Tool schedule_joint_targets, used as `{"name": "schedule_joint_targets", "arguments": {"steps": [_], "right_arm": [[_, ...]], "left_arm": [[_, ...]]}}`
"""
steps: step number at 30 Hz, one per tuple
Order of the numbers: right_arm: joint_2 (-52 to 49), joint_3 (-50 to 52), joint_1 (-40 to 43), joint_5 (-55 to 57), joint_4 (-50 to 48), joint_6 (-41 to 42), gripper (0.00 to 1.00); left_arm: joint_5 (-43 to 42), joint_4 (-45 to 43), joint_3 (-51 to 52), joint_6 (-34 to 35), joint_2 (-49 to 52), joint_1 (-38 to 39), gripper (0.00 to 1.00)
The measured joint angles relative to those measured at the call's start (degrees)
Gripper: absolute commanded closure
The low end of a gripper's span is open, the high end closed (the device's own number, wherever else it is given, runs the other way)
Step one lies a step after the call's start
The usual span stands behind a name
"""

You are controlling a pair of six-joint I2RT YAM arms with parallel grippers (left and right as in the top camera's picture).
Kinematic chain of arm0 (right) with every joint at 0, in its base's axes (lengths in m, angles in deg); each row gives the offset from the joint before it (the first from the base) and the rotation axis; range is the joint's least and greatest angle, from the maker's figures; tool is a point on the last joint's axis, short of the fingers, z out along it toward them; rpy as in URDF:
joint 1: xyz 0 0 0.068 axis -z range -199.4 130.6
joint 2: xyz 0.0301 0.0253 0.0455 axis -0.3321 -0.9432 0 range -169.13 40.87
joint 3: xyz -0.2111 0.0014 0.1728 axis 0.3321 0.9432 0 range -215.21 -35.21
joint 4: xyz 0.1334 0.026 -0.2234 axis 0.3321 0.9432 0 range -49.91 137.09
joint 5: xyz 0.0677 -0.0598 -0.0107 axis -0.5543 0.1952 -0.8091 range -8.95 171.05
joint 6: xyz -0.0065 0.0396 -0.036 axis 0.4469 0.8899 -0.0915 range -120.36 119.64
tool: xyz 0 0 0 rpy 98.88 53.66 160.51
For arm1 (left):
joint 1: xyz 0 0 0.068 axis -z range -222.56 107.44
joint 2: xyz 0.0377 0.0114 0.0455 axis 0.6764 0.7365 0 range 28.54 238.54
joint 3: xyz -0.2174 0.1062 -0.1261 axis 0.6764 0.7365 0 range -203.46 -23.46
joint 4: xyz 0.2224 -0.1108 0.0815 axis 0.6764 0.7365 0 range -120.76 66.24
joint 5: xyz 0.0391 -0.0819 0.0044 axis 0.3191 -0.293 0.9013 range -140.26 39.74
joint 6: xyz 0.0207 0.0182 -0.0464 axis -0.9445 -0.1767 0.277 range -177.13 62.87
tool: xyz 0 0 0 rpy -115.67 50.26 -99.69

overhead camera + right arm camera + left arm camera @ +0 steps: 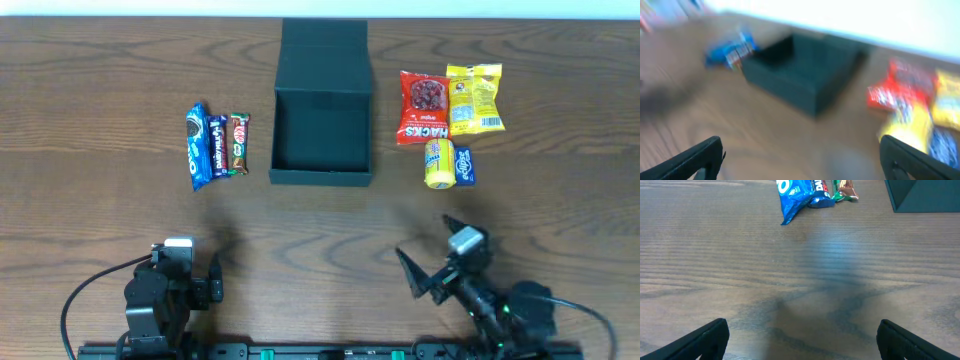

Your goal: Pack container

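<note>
The dark teal-black container (322, 130) stands open at the table's middle back, its flap lid laid back behind it; it also shows in the right wrist view (805, 75) and its corner in the left wrist view (925, 195). Blue, dark and brown snack packets (215, 145) lie to its left, seen too in the left wrist view (810, 192). Red and yellow packets (450, 105) and two small ones (448, 165) lie to its right. My left gripper (802, 340) is open and empty near the front left. My right gripper (802, 157) is open and empty at the front right; its view is blurred.
The wooden table (100, 200) spreads around the container. Cables and the arm bases (320, 350) run along the front edge. The table's far edge meets a white wall (865, 20).
</note>
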Motion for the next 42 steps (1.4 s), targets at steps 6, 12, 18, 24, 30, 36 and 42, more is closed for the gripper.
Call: {"name": "schedule_joint_targets", "arguments": {"steps": [6,12,18,24,30,36,42], "right_arm": [[0.2,-0.11,0.0,-11.78,-5.01,31.21,0.01],[-0.13,-0.11,0.0,-14.53,-8.5,38.49,0.01],[-12.09,-2.08,0.0,-17.46,-15.85,38.86,0.01],[-32.96,-17.11,-0.04,-20.26,-12.35,30.97,0.01],[-50.51,-33.44,-2.64,-16.68,0.37,23.82,0.01],[-62.12,-44.92,-10.43,-3.82,12.83,19.98,0.01],[-72.63,-51.52,-14.53,6.08,17.29,18.32,0.01]], "left_arm": [[-0.02,-0.02,0.0,-0.02,0.0,0.0,0.05],[0.0,-0.02,0.0,-0.02,0.0,0.0,0.05],[0.0,0.0,0.0,-0.04,0.0,0.0,0.05],[0.0,-0.02,0.0,-0.17,-0.07,0.0,0.05],[0.0,-0.02,0.0,-0.17,-0.09,0.0,0.05],[0.0,-0.02,0.0,-0.17,-0.09,0.0,0.05],[0.0,-0.02,0.0,-0.17,-0.09,0.0,0.05]]}}
